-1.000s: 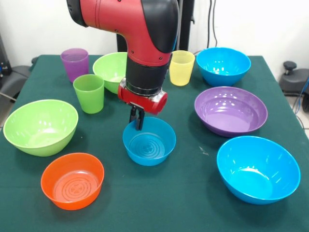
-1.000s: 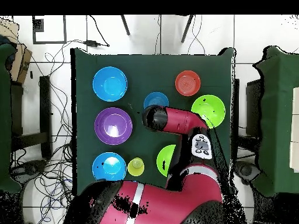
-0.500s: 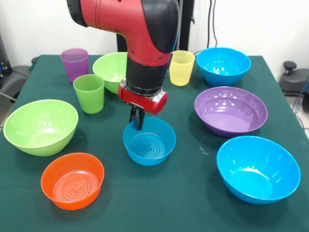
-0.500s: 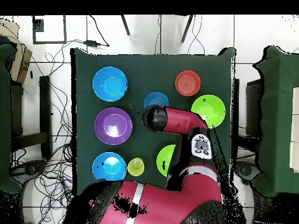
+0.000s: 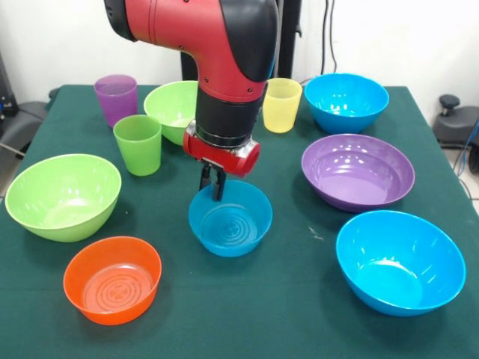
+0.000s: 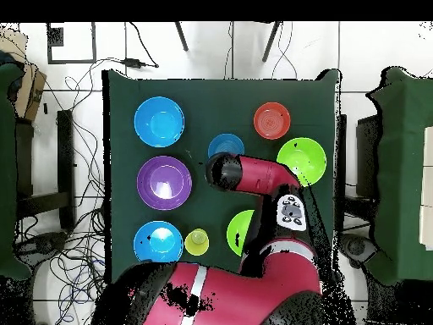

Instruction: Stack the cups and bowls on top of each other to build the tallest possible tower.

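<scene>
- Bowls and cups all sit apart on the green table (image 5: 292, 314); nothing is stacked.
- The small blue bowl (image 5: 230, 218) sits in the middle, open side up.
- The gripper (image 5: 213, 183) hangs at this bowl's far rim, its two thin fingers pinched close together. I cannot tell if they grip the rim.
- In the front view, the orange bowl (image 5: 112, 278) is near and to the left of the small blue bowl, and a lime green bowl (image 5: 63, 196) is farther left.
- The green cup (image 5: 138, 144), the purple cup (image 5: 116, 99) and a second lime green bowl (image 5: 171, 109) stand behind and to the left.
- The yellow cup (image 5: 281, 105) stands behind the small blue bowl.
- The wide purple bowl (image 5: 358, 171) is to its right, with one big blue bowl (image 5: 346, 102) behind that and another blue bowl (image 5: 400, 262) in front.
</scene>
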